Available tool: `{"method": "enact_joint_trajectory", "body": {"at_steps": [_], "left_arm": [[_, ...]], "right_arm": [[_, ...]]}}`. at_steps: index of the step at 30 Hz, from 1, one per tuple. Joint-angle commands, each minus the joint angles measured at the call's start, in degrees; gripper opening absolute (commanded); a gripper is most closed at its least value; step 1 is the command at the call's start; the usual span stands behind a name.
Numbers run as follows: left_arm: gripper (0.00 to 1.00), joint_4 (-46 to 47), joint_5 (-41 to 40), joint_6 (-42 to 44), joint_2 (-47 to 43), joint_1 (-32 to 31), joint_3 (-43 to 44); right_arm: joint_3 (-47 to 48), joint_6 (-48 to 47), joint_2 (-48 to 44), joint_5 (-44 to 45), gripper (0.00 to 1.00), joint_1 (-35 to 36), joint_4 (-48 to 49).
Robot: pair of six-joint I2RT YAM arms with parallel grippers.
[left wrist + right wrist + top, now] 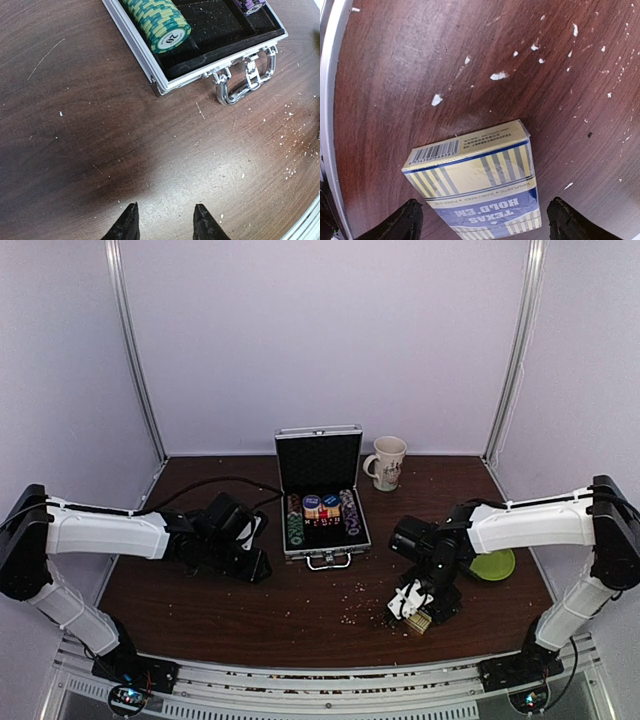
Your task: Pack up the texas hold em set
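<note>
The silver case (325,553) stands open at the table's centre, lid upright, with green chips (294,520), purple chips (350,512) and small blue and tan pieces in its black lining. In the left wrist view its rim (200,75), handle (240,85) and green chip stack (157,20) show. My left gripper (255,565) (165,220) is open and empty over bare table, left of the case. The blue-and-tan card box (475,185) (418,620) lies flat on the table. My right gripper (412,608) (487,222) is open and straddles it, with a gap on each side.
A cream mug (386,462) stands right of the case's lid. A green plate (493,564) lies at the right, partly under my right arm. White crumbs (497,76) are scattered on the wood. The table's near edge (330,100) is close to the card box.
</note>
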Motion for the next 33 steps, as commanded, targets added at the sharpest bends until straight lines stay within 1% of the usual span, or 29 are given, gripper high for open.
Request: {"method": "enact_joint_trajectory", "body": {"at_steps": [1, 6, 12, 15, 20, 21, 23, 26, 28, 33], "left_arm": [[0.39, 0.38, 0.32, -0.47, -0.50, -0.16, -0.40], [0.39, 0.46, 0.34, -0.52, -0.49, -0.16, -0.77], [0.39, 0.99, 0.29, -0.72, -0.71, -0.16, -1.40], [0.39, 1.12, 0.40, -0.80, -0.49, -0.16, -1.35], [0.39, 1.16, 0.38, -0.79, -0.70, -0.16, -1.41], [0.39, 1.21, 0.36, -0.83, -0.79, -0.16, -1.53], [0.39, 1.17, 0.33, -0.91, -1.00, -0.16, -1.71], [0.39, 1.17, 0.27, -0.90, -1.29, -0.16, -2.05], [0.38, 1.17, 0.11, -0.92, -1.42, -0.16, -2.26], [0.39, 1.58, -0.03, -1.07, -2.24, -0.16, -3.14]], "right_arm": [[-0.55, -1.17, 1.58, 2.49, 0.88, 0.65, 1.05], [-0.60, -0.82, 2.90, 3.20, 0.84, 1.05, 1.83], [-0.04, 0.00, 3.77, 4.32, 0.72, 1.20, 1.61], [-0.13, 0.12, 3.79, 4.79, 0.71, 1.12, 1.60], [-0.45, 1.20, 4.84, 4.82, 0.74, 1.14, 1.35], [-0.40, 1.47, 4.95, 4.82, 0.73, 1.17, 1.41], [0.12, 2.16, 4.99, 4.72, 0.69, 1.12, 1.06], [2.46, 3.36, 5.09, 4.57, 0.61, 1.17, -0.77], [5.23, 4.33, 5.38, 4.24, 0.58, 1.13, -3.08], [16.18, 6.91, 6.93, 3.86, 0.56, 1.07, -9.42]]}}
